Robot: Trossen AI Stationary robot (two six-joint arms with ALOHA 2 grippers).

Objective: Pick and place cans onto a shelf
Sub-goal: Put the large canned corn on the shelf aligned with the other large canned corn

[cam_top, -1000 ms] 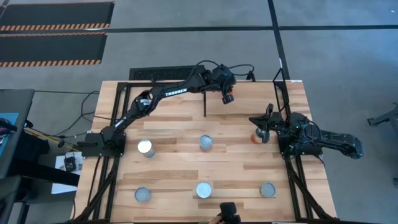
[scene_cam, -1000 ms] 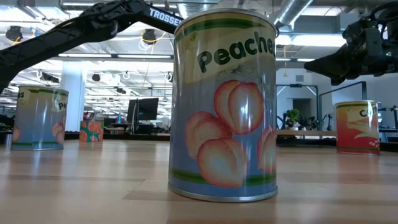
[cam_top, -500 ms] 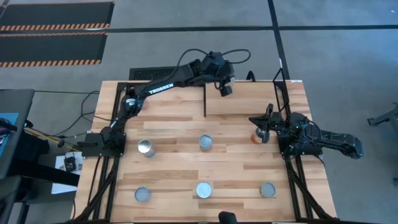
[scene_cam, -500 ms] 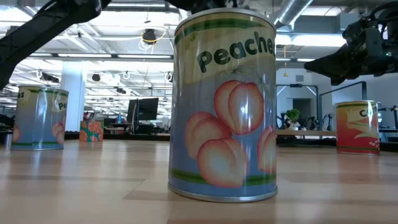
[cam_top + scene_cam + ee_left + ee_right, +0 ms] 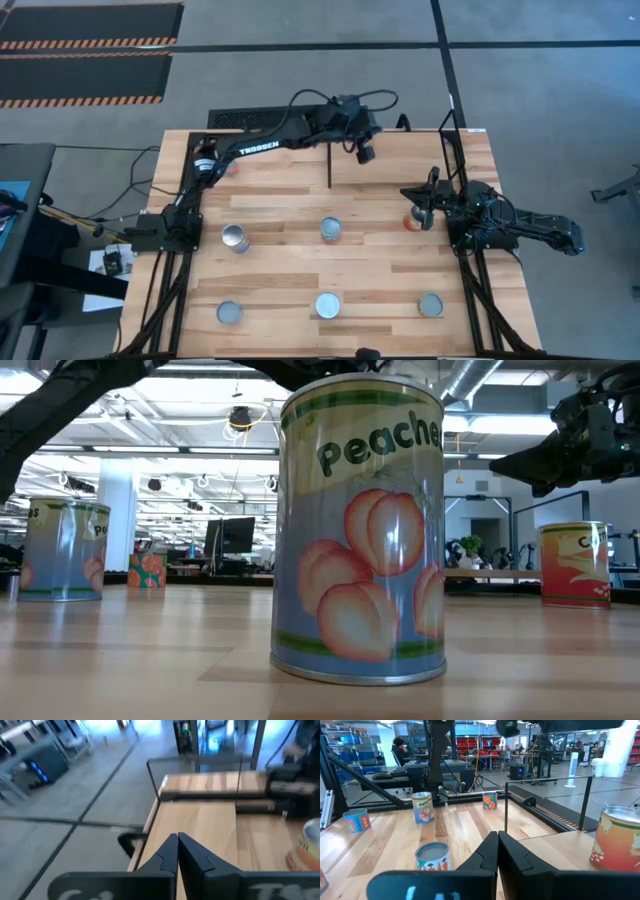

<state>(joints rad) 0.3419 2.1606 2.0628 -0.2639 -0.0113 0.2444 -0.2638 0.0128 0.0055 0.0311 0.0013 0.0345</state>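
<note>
Several cans stand upright on the wooden table: a carrot can (image 5: 331,229) (image 5: 360,530) at the middle, three silver-lidded ones (image 5: 327,305) along the near edge, and one (image 5: 234,237) (image 5: 62,550) at the left. An orange can (image 5: 412,222) (image 5: 615,840) (image 5: 305,845) stands at the right. My left gripper (image 5: 365,152) (image 5: 177,850) hangs shut and empty above the shelf (image 5: 400,160) at the far right. My right gripper (image 5: 416,202) (image 5: 497,850) is shut beside the orange can, apart from it.
The shelf's thin upright panel (image 5: 330,165) (image 5: 545,805) marks its left side. Another small orange can (image 5: 490,800) (image 5: 145,570) stands far left, under my left arm. The black frame rails (image 5: 190,190) run along the table's left and right edges. A person sits in the room beyond (image 5: 397,747).
My left arm has drawn back toward the table's far edge and risen out of most of the low view. Its gripper has stayed over the shelf's left part. The cans and my right arm have kept still.
</note>
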